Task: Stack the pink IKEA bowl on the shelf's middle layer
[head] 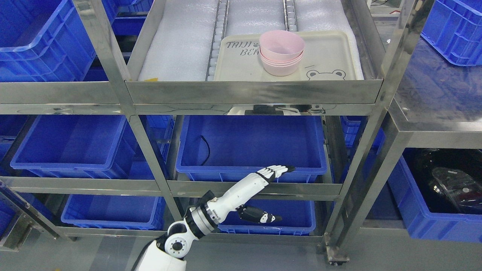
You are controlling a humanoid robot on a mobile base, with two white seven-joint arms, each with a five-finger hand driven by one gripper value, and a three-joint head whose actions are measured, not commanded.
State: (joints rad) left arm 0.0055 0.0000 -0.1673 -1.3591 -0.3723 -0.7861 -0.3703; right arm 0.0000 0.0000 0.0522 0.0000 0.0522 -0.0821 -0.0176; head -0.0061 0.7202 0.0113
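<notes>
Bright, even overhead light, sharp focus, glare on the steel shelf frame (256,92).

Three stacked pink bowls (281,52), one tray (331,60), one robot hand (263,188)

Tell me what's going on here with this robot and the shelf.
A humanoid robot faces a steel shelf rack. Its left hand is stretched out flat and empty, low down by the rim of a blue bin. Above it, a stack of pink bowls sits on a cream tray on the shelf layer, with the top bowl tilted slightly in the stack. Nothing is being held right now, and the right arm is out of view.
</notes>
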